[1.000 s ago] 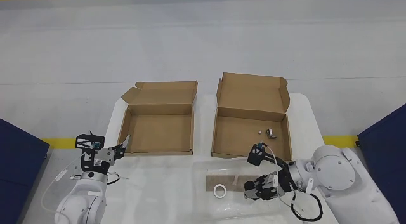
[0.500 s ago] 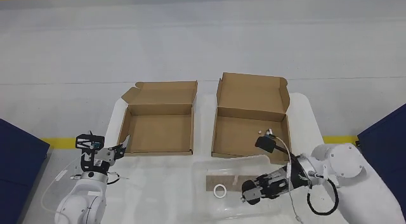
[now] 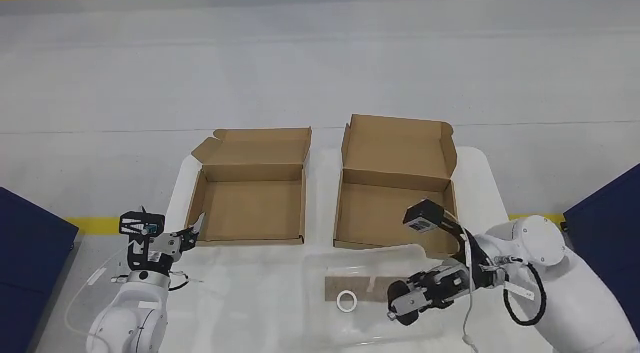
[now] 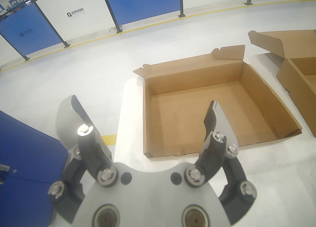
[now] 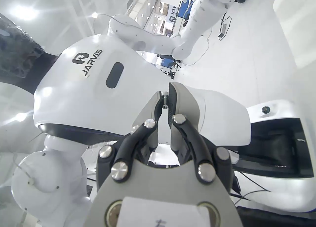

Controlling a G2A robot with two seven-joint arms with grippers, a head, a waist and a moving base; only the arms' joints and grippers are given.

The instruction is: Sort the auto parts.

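In the top view, the right end effector is seen high over the near part of the table, just beside a white ring that lies on a brown strip. The right box lies straight beyond this end effector, away from the robot. The left box lies well off toward the other arm. The left end effector is held at the near corner of the left box.

In the left wrist view, the left end effector is shown spread wide with nothing between its fingers, and the left box floor ahead of it is bare.

In the right wrist view, the right end effector is turned back toward the robot and closed almost fully on a small screw, which is pinched at the fingertips. Its long axis appears to run along the fingers. The right arm is judged the nearer to the right box, so a turn and a forward reach would be called for.
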